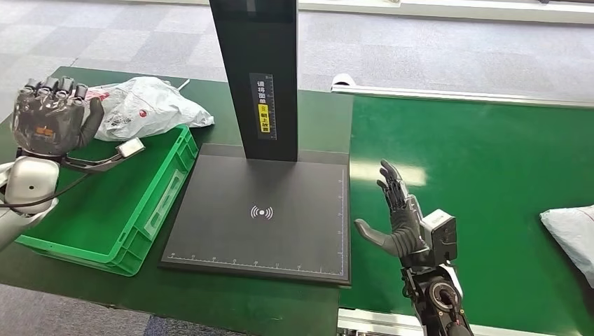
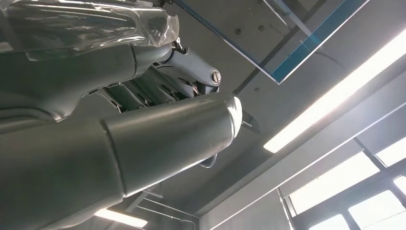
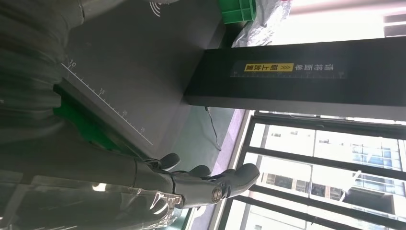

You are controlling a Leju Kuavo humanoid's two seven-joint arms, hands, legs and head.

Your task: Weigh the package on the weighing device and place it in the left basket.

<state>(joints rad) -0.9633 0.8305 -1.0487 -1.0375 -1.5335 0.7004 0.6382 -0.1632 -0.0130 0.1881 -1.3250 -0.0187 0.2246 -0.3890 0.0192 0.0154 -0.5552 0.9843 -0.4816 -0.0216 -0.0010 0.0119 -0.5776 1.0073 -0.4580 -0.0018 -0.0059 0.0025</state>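
— Package (image 1: 150, 105) first: where is it?
— Upper left of the head view, a crumpled white plastic bag lying over the far rim of the green basket (image 1: 119, 259), partly on the green table behind it.
— Is the left hand (image 1: 50, 115) on it?
— It is raised at the far left edge, fingers curled in, just beside the bag. Whether it grips the plastic, I cannot tell.
— And the right hand (image 1: 399, 217)?
— Lower centre-right, released, fingers spread and pointing up, holding nothing, just right of the weighing device (image 1: 263, 217).
— The scale plate?
— Black, bare, with its dark post (image 1: 256, 77) rising at top centre.
— Anything else?
— Another white bag (image 1: 574, 238) at the right edge, on the green belt (image 1: 483, 168).
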